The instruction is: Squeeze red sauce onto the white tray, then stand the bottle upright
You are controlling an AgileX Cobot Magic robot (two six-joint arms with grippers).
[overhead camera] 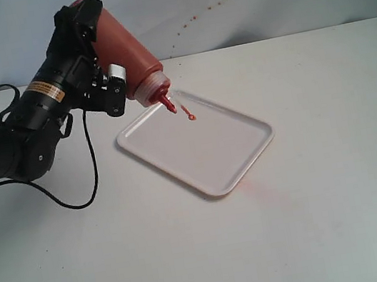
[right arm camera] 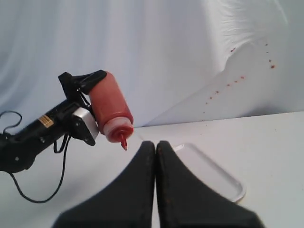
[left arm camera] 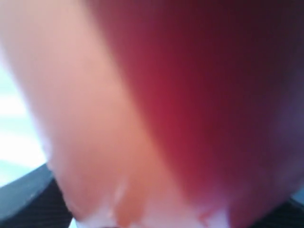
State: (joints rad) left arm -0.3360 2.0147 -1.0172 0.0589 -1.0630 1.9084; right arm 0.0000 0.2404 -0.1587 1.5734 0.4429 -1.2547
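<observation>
My left gripper point(overhead camera: 98, 55) is shut on the bottle point(overhead camera: 127, 53) and holds it tilted, nozzle point(overhead camera: 168, 105) down, over the far left corner of the white tray point(overhead camera: 213, 158). A small red cap hangs from the bottle just beside the nozzle. In the left wrist view the bottle point(left arm camera: 190, 95) fills the picture as a red-orange blur. The right wrist view shows the bottle point(right arm camera: 109, 107) in the left arm's grip, the tray point(right arm camera: 213, 173), and my right gripper point(right arm camera: 155, 145) shut with nothing between its fingers. The right gripper is outside the exterior view.
A black cable point(overhead camera: 75, 200) loops over the white table to the left of the tray. Red specks dot the white backdrop point(overhead camera: 190, 21). A faint reddish smear point(overhead camera: 248, 185) marks the table by the tray's near corner.
</observation>
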